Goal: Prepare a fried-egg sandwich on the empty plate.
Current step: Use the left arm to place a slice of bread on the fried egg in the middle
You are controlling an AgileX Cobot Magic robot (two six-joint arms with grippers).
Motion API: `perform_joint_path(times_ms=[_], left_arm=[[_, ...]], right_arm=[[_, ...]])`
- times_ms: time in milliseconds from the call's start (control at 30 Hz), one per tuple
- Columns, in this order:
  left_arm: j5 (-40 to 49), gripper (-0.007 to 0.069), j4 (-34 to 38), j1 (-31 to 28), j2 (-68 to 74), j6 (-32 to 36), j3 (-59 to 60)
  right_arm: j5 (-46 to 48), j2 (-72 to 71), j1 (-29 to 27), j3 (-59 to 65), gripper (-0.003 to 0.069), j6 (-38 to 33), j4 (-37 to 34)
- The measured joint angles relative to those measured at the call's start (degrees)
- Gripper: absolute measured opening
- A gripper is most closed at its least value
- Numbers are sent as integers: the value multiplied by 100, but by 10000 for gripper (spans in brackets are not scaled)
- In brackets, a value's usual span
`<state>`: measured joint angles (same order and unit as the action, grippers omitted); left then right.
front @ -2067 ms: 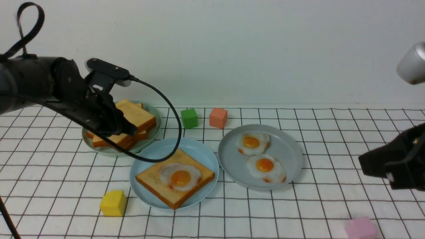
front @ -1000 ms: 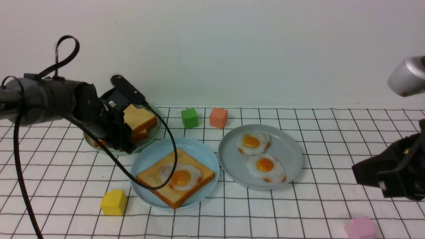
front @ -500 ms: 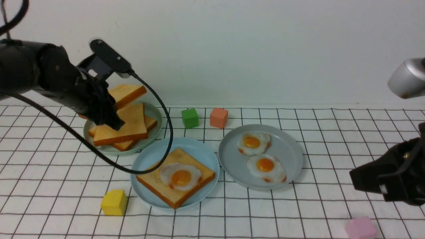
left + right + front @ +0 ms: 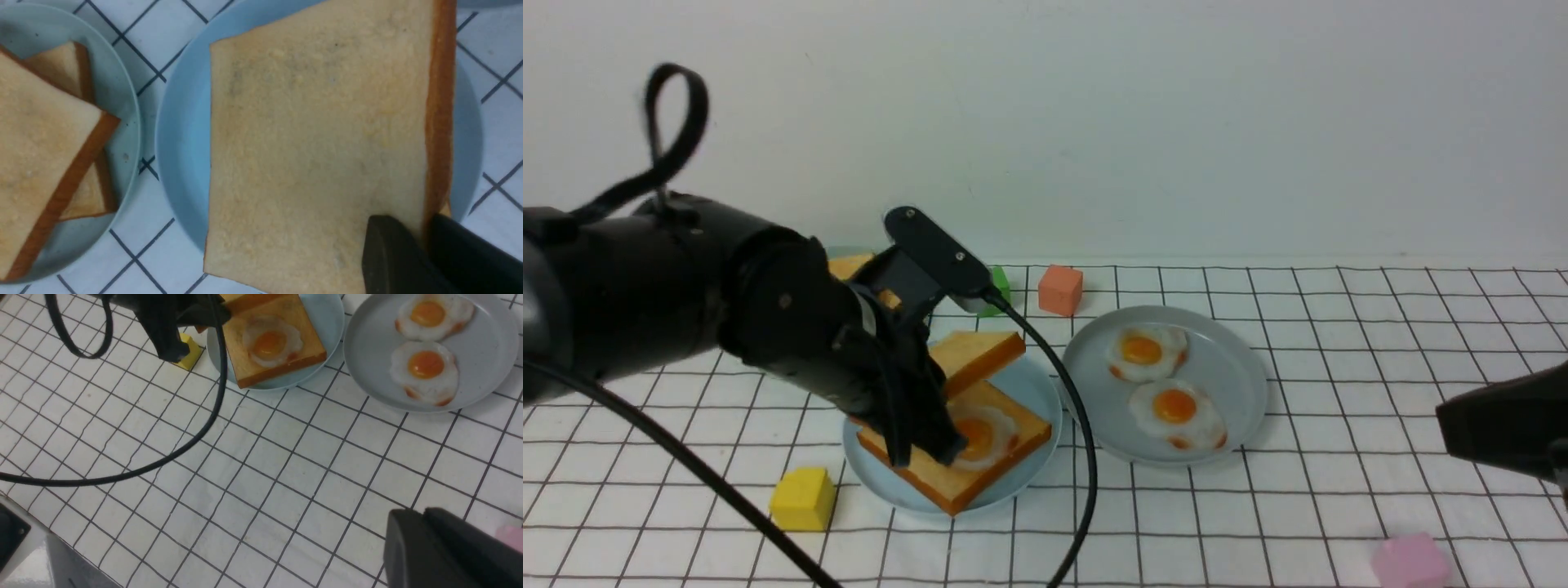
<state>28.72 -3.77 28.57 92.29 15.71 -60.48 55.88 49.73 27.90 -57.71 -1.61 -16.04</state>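
Toast [image 4: 318, 151] (square, matte, brown-crusted) hangs over the round blue plate [image 4: 184, 163].

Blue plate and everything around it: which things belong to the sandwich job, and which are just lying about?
Job:
- blue plate
- toast with egg
- held toast slice
- left gripper

Lying about:
- yellow block
- green block
- orange block
- pink block

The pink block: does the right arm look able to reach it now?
Probably yes: the pink block lies close to the right arm's fingers, and nothing visible stands between them.
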Motion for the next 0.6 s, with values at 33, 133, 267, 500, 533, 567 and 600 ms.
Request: perform_joint_path(times_ms=[33, 133, 267, 500, 533, 567, 600], left_arm=[[-6, 78, -205, 61, 55, -153, 0], [-64, 78, -691, 197, 220, -526, 0], [-149, 78, -840, 237, 453, -844, 0], [-216, 78, -865, 237, 534, -1036, 0], [-240, 78, -859, 237, 534, -1050, 0], [-262, 86, -835, 237, 534, -1054, 0], [-268, 86, -835, 237, 534, -1054, 0]], right_arm=[[33, -11, 0, 0, 72, 0, 0], [132, -11, 0, 0, 73, 0, -9], [207, -11, 0, 0, 74, 0, -89], [272, -11, 0, 0, 78, 0, -110], [284, -11, 0, 0, 78, 0, -110], [291, -11, 4, 0, 79, 0, -110], [291, -11, 4, 0, 79, 0, -110]])
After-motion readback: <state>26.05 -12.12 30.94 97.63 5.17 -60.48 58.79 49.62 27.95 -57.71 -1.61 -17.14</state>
